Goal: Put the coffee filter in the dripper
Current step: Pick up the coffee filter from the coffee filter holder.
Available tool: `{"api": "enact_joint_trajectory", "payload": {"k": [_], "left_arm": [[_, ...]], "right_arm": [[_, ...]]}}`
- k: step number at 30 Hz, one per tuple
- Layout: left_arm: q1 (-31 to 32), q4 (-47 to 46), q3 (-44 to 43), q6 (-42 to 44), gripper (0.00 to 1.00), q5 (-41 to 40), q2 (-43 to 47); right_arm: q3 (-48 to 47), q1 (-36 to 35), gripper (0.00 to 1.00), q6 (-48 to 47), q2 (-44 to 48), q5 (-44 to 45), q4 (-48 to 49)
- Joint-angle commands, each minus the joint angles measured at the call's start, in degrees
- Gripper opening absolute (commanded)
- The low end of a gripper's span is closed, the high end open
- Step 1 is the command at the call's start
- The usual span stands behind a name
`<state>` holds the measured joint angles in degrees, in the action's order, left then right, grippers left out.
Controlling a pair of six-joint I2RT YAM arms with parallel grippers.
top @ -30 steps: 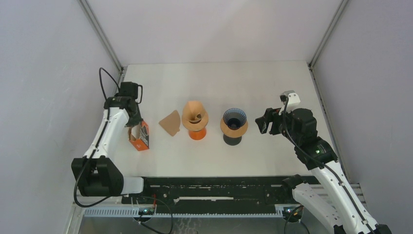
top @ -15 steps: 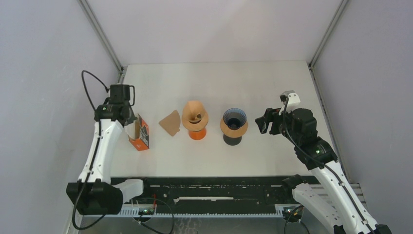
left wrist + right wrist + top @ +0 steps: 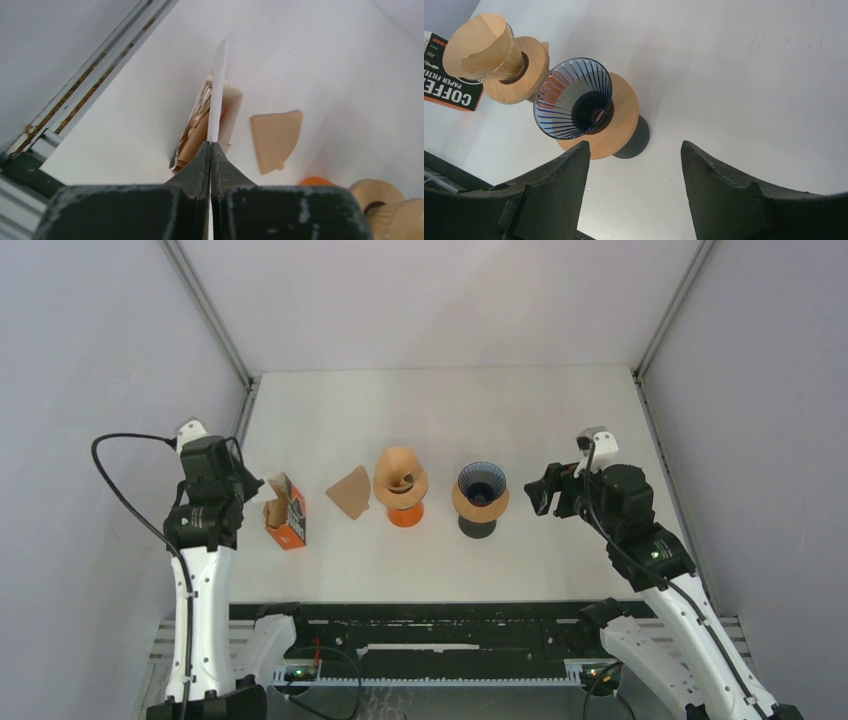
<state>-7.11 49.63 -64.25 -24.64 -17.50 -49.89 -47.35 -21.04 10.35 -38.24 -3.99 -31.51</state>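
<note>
Loose coffee filter [image 3: 350, 492]: tan, folded to a flat wedge, lying on the white table [image 3: 450, 410] ahead and to the right of the left jaws, apart from them. Left gripper [image 3: 210, 147]: jaws pressed together on a thin white sheet [image 3: 218, 85], seen edge-on and running straight out past the fingertips; cannot tell if it is a filter or a box flap. Open filter box [image 3: 288, 520] sits just beyond these jaws, under the sheet, with tan paper showing in its mouth. Right gripper [image 3: 634, 145]: jaws spread wide, gripping nothing. Blue glass dripper [image 3: 573, 99], ribbed, on a wooden collar and dark base, stands ahead and left of the right jaws, its cone bare of paper. Second dripper [image 3: 400, 480], on an orange base, stands past the blue one, paper filter seated inside.
</note>
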Motion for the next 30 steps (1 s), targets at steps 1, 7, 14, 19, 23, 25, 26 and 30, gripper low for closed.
{"api": "enact_joint_trajectory", "payload": {"k": [1,7,14,19,23,25,26,30], "left_arm": [[-0.9,-5.4,0.9,-4.5,0.00,6.3,3.5],[-0.9,-9.8,0.3,-6.5,0.00,18.7,5.6],[-0.2,-16.4,0.0,-9.2,0.00,32.5,6.6],[5.6,-20.8,-0.5,-10.9,0.00,34.4,7.0],[11.0,-24.9,0.2,-13.2,0.00,33.8,7.2],[13.9,-27.3,0.9,-13.5,0.00,33.2,7.0],[15.7,-28.6,1.1,-14.9,0.00,32.7,6.7],[25.3,-31.4,0.5,-11.9,0.00,27.1,4.1]], "right_arm": [[-0.2,-0.4,0.75,-0.3,1.2,-0.9,3.2],[-0.1,-0.8,0.75,-0.6,2.3,-2.5,4.0],[-0.2,-1.2,0.75,-0.6,4.1,-4.5,4.8],[-1.3,-1.6,0.75,-0.7,4.3,-6.0,5.2],[-1.8,-1.9,0.75,-0.8,4.6,-7.8,6.5],[-2.1,-2.1,0.75,-0.4,4.2,-9.1,7.4],[-2.2,-2.2,0.75,-0.2,4.0,-9.7,8.0],[-2.8,-2.5,0.75,1.4,2.6,-11.9,10.7]]}}
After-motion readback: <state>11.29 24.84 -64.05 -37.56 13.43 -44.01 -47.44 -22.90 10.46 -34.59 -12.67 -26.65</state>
